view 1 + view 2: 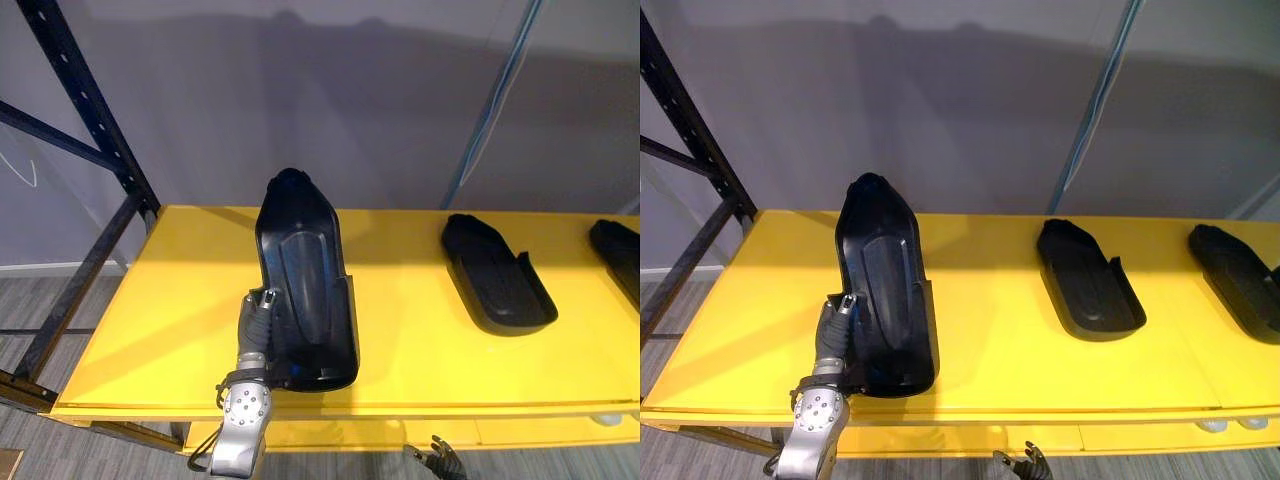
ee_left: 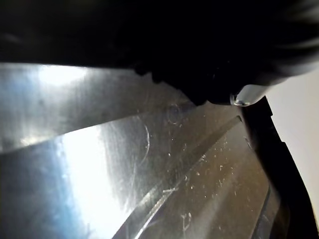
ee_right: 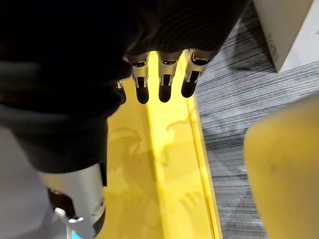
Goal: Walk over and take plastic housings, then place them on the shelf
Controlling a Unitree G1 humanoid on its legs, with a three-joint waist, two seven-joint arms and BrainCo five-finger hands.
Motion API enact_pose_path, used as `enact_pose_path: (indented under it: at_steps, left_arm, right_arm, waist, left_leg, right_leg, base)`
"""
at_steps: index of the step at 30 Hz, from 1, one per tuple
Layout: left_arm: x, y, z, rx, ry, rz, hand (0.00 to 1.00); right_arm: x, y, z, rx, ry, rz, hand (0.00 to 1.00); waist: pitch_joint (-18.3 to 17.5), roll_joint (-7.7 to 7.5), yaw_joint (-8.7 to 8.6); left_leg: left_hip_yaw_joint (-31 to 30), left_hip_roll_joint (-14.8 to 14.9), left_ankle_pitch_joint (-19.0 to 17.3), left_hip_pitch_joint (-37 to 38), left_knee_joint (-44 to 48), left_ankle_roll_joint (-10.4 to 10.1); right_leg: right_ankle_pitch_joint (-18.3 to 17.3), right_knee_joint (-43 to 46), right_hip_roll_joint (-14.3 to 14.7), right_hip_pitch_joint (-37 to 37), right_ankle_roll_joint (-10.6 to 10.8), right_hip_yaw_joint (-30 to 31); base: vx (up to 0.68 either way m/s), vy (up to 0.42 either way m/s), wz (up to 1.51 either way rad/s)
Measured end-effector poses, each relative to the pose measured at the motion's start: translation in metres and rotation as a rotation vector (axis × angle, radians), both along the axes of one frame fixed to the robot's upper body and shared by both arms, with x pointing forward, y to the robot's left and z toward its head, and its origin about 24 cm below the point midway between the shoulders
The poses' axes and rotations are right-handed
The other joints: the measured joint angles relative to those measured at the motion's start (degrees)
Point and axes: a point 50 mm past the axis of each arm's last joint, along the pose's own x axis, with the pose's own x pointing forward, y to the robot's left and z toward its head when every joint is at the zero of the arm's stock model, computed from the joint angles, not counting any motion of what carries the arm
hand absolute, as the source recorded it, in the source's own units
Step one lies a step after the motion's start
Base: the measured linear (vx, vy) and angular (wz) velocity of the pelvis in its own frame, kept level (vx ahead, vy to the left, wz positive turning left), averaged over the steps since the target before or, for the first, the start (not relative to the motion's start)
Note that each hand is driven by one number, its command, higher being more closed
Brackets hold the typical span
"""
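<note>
Fingers (image 3: 164, 84) of the right hand (image 3: 189, 25) hang loose. The left hand's (image 1: 258, 322) are mostly closed on the housing's edge. Lay it flat on the shelf (image 1: 430, 360), then let go.

Three housings (image 1: 885, 290) (image 1: 1090, 280) (image 1: 1238, 280) spaced along shelf (image 1: 990, 340)

Glossy black housing (image 1: 305, 280) against the left hand (image 1: 257, 320), marked close up with fine pale scratches. Dark ribbed cover on that hand, silver-grey wrist below. Bright yellow shelf (image 1: 420, 350) underneath. Second black housing (image 1: 497, 275) to the hand's right, third black housing (image 1: 618, 255) farther right. Dark upright (image 1: 90, 120) to the hand's left, plain grey wall (image 1: 350, 90) beyond. Silver fingers with dark tips on the right hand (image 3: 165, 82), above yellow shelf and grey striped carpet (image 3: 234, 99).
</note>
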Motion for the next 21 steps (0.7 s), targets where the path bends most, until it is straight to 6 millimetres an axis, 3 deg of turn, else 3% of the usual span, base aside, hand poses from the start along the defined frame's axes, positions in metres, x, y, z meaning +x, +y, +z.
enact_pose_path:
  at_steps: [1, 2, 3, 4, 5, 6, 9, 10, 15, 21]
  left_arm:
    - [0.000, 0.002, -0.002, 0.014, 0.016, 0.007, 1.00]
    - [0.001, 0.005, -0.004, 0.027, 0.028, 0.027, 1.00]
    - [0.002, 0.012, -0.005, 0.043, 0.034, 0.050, 1.00]
    - [0.008, 0.023, -0.002, 0.080, 0.024, 0.076, 1.00]
    - [0.013, 0.025, -0.008, 0.088, 0.058, 0.080, 1.00]
    - [0.016, 0.027, -0.009, 0.099, 0.066, 0.086, 1.00]
    - [0.030, 0.032, -0.004, 0.126, 0.068, 0.115, 1.00]
    - [0.033, 0.034, -0.003, 0.133, 0.069, 0.119, 1.00]
    - [0.051, 0.061, -0.003, 0.207, 0.116, 0.184, 1.00]
    - [0.052, 0.070, -0.014, 0.254, 0.192, 0.199, 1.00]
  right_arm:
    - [0.001, 0.000, 0.000, 0.002, -0.002, 0.001, 0.00]
    - [0.003, 0.000, 0.001, 0.000, -0.014, 0.008, 0.00]
    - [0.005, 0.001, 0.002, -0.002, -0.023, 0.012, 0.00]
    - [0.004, 0.005, 0.002, 0.007, -0.018, 0.025, 0.00]
    - [0.002, 0.002, 0.001, 0.010, -0.012, 0.007, 0.00]
    - [0.002, 0.001, 0.001, 0.005, -0.012, 0.011, 0.00]
    - [0.008, -0.012, 0.003, -0.025, -0.021, 0.020, 0.00]
    - [0.008, -0.012, 0.003, -0.026, -0.019, 0.022, 0.00]
    - [0.009, -0.012, 0.003, -0.022, -0.019, 0.030, 0.00]
    - [0.013, -0.008, 0.004, -0.017, -0.032, 0.053, 0.00]
  waist:
    - [0.1, 0.38, 0.10]
    - [0.5, 2.10, -0.04]
    - [0.2, 2.12, -0.54]
    - [0.2, 0.09, -0.66]
    - [-0.3, 1.37, -1.29]
    - [-0.5, 1.37, -1.50]
    - [0.3, 4.23, -1.70]
    - [0.3, 4.44, -1.69]
    - [0.4, 4.30, -2.27]
    - [1.4, 3.17, -3.15]
  left_leg:
    - [0.1, 0.9, 0.6, 0.6, 0.2, 0.1]
    - [0.2, 3.1, 0.6, 1.2, 0.5, 0.2]
    - [0.3, 3.8, 0.9, 1.9, -0.1, -0.2]
    - [0.4, 2.6, 1.0, 2.5, -0.6, -0.4]
    - [0.1, 3.3, 1.1, 3.0, -1.7, -0.2]
    - [0.3, 3.1, 1.3, 3.2, -2.1, 0.1]
    - [1.1, 2.7, 1.7, 3.6, -4.3, 0.3]
    - [1.1, 2.6, 1.7, 3.6, -4.5, 0.3]
    - [1.4, 1.2, 1.7, 3.4, -5.7, 0.3]
    - [1.5, 0.2, 1.1, 3.4, -6.6, 0.0]
  right_leg:
    - [0.8, 4.2, 0.8, -1.4, -0.3, 0.1]
    - [-1.4, 7.7, 3.1, -4.8, -0.3, 0.5]
    - [-1.1, -3.2, 5.4, -3.1, -0.8, 1.5]
    - [8.4, -10.4, 5.7, -2.8, -1.8, 2.1]
    - [8.9, -10.0, 6.1, -2.4, -1.6, 1.7]
    - [8.9, -10.4, 6.1, -2.2, -1.6, 1.8]
    - [9.9, -12.2, 6.3, -2.2, -1.5, 2.0]
    - [10.1, -12.5, 6.3, -2.1, -1.5, 2.1]
    - [14.8, -18.4, 5.3, -0.9, -1.2, 3.4]
    - [16.8, -20.6, 4.2, -0.8, -0.7, 3.7]
  base:
    - [0.02, -0.011, 0.05]
    - [-0.01, -0.033, -0.02]
    - [-0.08, -0.081, -0.08]
    - [-0.07, -0.102, 0.08]
    - [-0.01, -0.082, 0.12]
    - [0.04, -0.034, 0.06]
    - [-0.02, 0.028, -0.02]
    - [-0.09, 0.050, 0.00]
    - [-0.11, 0.069, -0.12]
    - [-0.15, 0.047, -0.03]
